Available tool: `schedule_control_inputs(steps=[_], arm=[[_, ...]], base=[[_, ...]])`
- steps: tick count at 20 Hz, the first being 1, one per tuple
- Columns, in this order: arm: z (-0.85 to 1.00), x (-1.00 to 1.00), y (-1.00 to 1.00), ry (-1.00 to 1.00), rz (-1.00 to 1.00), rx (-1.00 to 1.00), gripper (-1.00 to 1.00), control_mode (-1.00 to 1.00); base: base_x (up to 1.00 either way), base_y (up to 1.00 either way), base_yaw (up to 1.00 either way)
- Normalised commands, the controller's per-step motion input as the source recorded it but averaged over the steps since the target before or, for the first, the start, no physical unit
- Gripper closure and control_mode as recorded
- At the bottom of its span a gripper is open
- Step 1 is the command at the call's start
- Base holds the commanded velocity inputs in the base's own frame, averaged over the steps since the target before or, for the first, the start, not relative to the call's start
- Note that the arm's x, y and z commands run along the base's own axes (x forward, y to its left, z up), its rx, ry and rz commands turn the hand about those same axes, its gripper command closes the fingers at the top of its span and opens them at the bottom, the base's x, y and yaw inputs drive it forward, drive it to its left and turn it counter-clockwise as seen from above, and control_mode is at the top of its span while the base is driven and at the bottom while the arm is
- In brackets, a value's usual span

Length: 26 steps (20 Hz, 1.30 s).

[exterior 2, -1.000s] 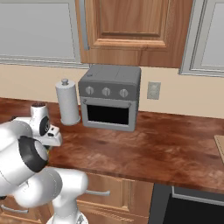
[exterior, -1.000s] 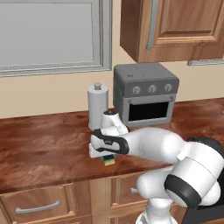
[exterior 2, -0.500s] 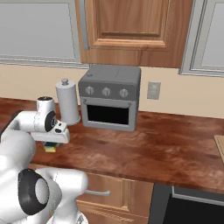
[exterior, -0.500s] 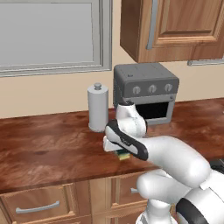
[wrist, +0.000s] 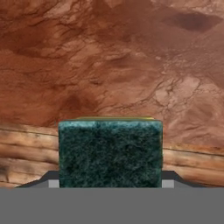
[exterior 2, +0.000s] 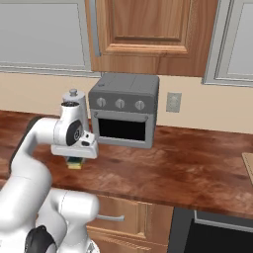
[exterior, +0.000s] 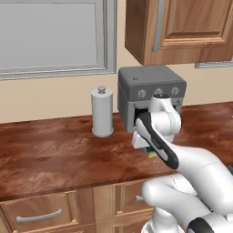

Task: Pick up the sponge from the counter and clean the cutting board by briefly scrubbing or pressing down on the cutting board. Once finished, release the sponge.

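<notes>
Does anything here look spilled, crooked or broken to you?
Nothing stands out. The toaster oven and paper towel roll stand upright on the counter, which looks dry and unmarked. The gripper holds the sponge squarely above it.

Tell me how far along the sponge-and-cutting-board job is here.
Done: the sponge is picked up, clamped in the hand above the counter. In hand: carrying it past the toaster oven. Left: reaching the cutting board at far right, scrubbing it, releasing.

Glossy white rounded arm [exterior: 191, 168] segments with black joint bands.
</notes>
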Motion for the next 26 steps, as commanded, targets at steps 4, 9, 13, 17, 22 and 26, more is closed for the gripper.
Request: schedule_control_inputs(steps=[4,9,13,17,22,26], arm=[[0.31,-0.33,-0.38,0.0,0.0,0.0,1.0,-1.0],[0.24,-0.11,-0.3,0.0,-0.02,0.0,1.0,-1.0],[0.18,0.0,-0.28,0.0,-0.02,0.0,1.0,-1.0],[0.18,0.0,-0.14,0.0,-0.04,0.0,1.0,-1.0],[0.05,0.0,-0.06,0.0,-0.02,0.0,1.0,-1.0],[0.03,0.0,-0.01,0.0,-0.01,0.0,1.0,-1.0]], base=[[0.0,0.0,0.0],[0.0,0.0,0.0],[0.0,0.0,0.0],[0.0,0.0,0.0],[0.0,0.0,0.0],[0.0,0.0,0.0]])
